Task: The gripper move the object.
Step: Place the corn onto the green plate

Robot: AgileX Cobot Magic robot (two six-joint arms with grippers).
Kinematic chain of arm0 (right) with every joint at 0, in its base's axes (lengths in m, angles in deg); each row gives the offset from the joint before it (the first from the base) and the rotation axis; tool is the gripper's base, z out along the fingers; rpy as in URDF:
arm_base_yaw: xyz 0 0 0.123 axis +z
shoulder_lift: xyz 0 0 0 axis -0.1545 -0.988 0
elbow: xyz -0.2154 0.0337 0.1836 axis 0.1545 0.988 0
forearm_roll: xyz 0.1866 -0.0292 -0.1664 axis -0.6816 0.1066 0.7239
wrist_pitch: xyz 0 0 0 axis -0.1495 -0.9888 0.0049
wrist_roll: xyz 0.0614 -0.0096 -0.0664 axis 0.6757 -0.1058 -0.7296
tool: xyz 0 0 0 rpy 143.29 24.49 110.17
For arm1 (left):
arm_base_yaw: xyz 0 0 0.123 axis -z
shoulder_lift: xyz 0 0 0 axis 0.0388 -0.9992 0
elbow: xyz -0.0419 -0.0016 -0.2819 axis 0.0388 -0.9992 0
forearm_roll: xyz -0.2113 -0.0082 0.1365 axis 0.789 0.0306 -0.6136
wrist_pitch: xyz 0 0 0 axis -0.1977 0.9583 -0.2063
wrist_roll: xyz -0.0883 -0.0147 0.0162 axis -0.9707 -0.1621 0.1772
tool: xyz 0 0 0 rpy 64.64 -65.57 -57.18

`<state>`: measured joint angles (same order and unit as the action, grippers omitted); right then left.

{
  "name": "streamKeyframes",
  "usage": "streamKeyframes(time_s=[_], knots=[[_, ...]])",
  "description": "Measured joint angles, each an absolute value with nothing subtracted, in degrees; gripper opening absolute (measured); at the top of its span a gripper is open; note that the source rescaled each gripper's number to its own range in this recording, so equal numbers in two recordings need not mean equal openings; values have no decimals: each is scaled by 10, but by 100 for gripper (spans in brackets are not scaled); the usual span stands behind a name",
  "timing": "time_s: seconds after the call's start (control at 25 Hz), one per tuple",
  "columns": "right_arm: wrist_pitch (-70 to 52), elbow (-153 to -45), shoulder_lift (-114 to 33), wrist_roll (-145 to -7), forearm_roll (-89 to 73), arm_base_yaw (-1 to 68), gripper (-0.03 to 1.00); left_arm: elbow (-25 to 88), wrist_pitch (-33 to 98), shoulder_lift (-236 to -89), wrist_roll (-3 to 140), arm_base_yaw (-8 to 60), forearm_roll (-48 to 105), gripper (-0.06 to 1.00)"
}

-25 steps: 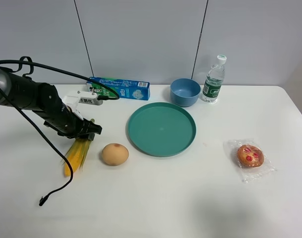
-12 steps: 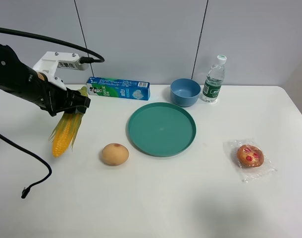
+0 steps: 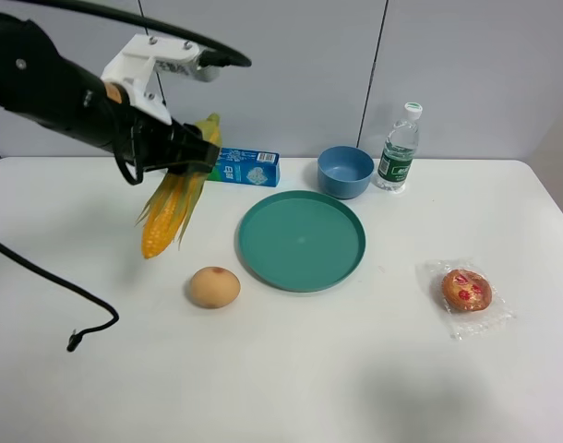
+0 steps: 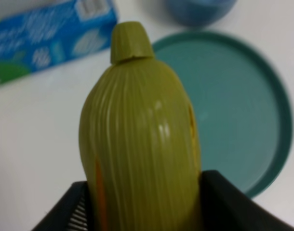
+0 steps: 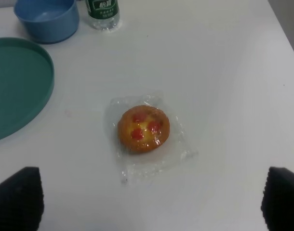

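Item count on and above the white surface point(image 3: 291, 378):
- one ear of corn point(image 3: 173, 205)
- one tan ball point(image 3: 214, 287)
- one teal plate point(image 3: 302, 242)
- one blue bowl point(image 3: 345, 171)
- one water bottle point(image 3: 398, 148)
- one blue box point(image 3: 246, 166)
- one wrapped pastry point(image 3: 466, 290)

The left pincer point(image 3: 184, 153) is clamped on the corn's husk end. The ear hangs tilted in the air, above the surface and left of the plate, with its kernel end lowest. The husk is green-yellow and ribbed with a stub stem, and the kernels are yellow.

The right pincer point(image 5: 149, 199) is spread wide and empty, raised on the near side of the pastry.
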<state>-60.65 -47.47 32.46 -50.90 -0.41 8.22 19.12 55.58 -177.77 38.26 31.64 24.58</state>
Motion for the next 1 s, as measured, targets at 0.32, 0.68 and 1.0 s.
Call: streamKeyframes(time_s=[0.32,0.68,1.0], knots=[[-607,-475,325,-509,-4,82,100,348,558,-1892,383,374,246,0],[-607,-475,325,-509,-4,82,100,463,581,-2032,383,399,248,0],[-607,-475,325,-509,-7,82,100,494,583,-2125,416,418,262,0]])
